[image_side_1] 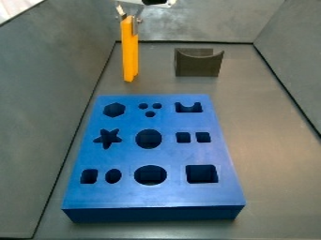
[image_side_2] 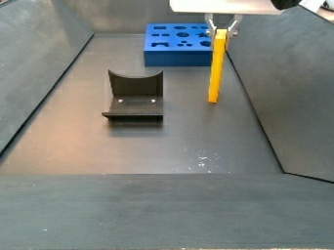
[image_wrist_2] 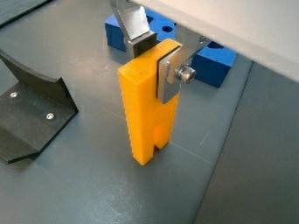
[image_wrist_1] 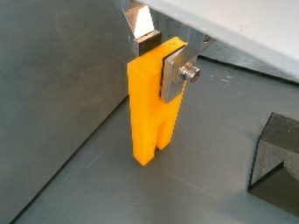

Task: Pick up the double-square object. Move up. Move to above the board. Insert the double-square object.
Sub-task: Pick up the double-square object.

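Observation:
The double-square object (image_wrist_1: pixel 149 105) is a tall yellow-orange bar standing upright, with its split two-prong end down at the grey floor. It shows in both wrist views (image_wrist_2: pixel 146 105) and both side views (image_side_1: pixel 128 52) (image_side_2: pixel 217 63). My gripper (image_wrist_1: pixel 162 59) (image_wrist_2: pixel 158 59) is closing on the bar's top end, with a silver finger plate (image_wrist_1: pixel 177 74) flat on one face and the other finger behind. The gripper also shows in the side views (image_side_1: pixel 127 14) (image_side_2: pixel 224 24). The blue board (image_side_1: pixel 126 187) with shaped holes lies flat on the floor, apart from the bar (image_side_2: pixel 156 54) (image_wrist_2: pixel 216 66).
The dark fixture (image_side_1: pixel 196 62) (image_side_2: pixel 131 98) stands on the floor beside the bar, also seen in the wrist views (image_wrist_2: pixel 30 109) (image_wrist_1: pixel 278 162). Sloped grey walls (image_side_2: pixel 39 78) enclose the floor on the sides.

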You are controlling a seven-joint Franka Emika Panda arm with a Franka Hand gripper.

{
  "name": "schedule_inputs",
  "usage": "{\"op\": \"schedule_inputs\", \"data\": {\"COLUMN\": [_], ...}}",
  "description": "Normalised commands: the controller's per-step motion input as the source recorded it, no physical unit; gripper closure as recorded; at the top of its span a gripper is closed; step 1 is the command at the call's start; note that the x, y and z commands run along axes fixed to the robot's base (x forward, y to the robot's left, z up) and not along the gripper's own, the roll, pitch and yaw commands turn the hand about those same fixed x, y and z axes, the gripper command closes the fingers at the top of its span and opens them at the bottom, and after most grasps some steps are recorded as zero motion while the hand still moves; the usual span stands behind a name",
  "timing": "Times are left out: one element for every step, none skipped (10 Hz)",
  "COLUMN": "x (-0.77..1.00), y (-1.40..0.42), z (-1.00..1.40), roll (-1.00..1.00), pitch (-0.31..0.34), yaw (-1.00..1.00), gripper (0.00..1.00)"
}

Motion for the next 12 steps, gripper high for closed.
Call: {"op": "schedule_inputs", "data": {"x": [0.0,0.0,0.0,0.0,0.0,0.0,0.0,0.0,0.0,0.0,0.0,0.0], "y": [0.0,0.0,0.0,0.0,0.0,0.0,0.0,0.0,0.0,0.0,0.0,0.0], "z": [0.0,0.0,0.0,0.0,0.0,0.0,0.0,0.0,0.0,0.0,0.0,0.0], "roll": [0.0,0.0,0.0,0.0,0.0,0.0,0.0,0.0,0.0,0.0,0.0,0.0], "pitch": [0.0,0.0,0.0,0.0,0.0,0.0,0.0,0.0,0.0,0.0,0.0,0.0], "yaw": [0.0,0.0,0.0,0.0,0.0,0.0,0.0,0.0,0.0,0.0,0.0,0.0], "gripper": [1.0,1.0,1.0,1.0,1.0,1.0,1.0,1.0,1.0,1.0,1.0,1.0]}}
